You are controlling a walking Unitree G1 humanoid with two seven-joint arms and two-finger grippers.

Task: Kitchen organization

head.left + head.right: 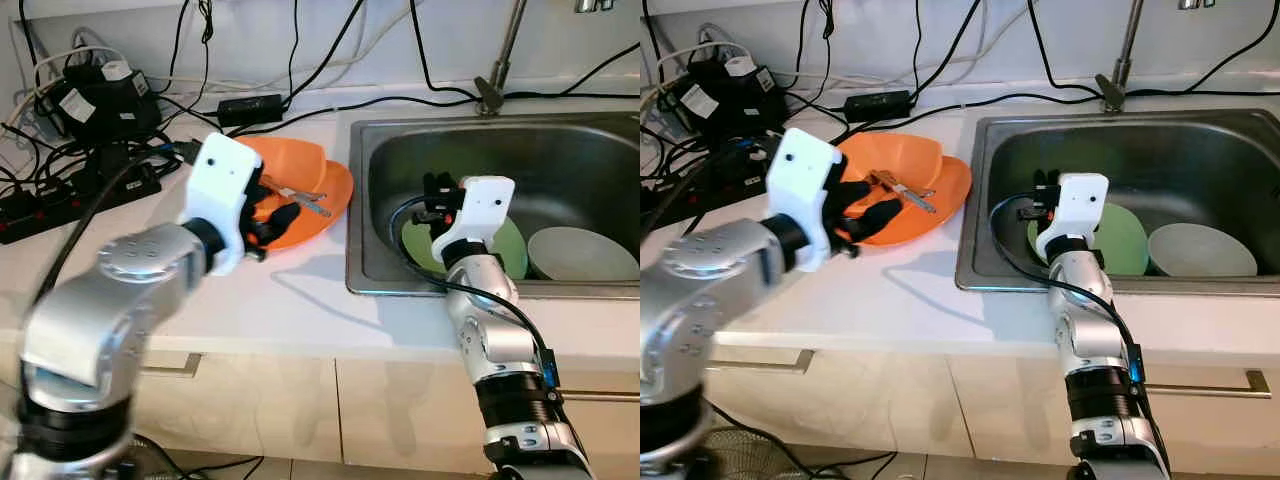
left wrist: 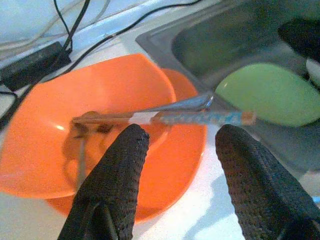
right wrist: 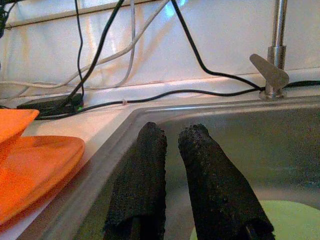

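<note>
Head view: left gripper (image 1: 268,222) hovers over orange bowl (image 1: 290,180), the nearer arm; utensils (image 1: 298,196) lie toward 2 o'clock.
Left wrist: fingers (image 2: 117,170) apart; utensils crosswise just beyond.
Right wrist: right gripper (image 3: 172,145) nearly together, empty, over sink (image 3: 300,130).

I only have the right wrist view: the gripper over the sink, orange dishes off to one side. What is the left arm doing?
Observer: The left gripper hovers over the orange bowl, jaws open.
Operator: Anything in that bowl?
Observer: Utensils lie across it; one has a patterned handle.
Operator: What else sits in the sink?
Observer: Beside the green plate lies a pale bowl.
</note>
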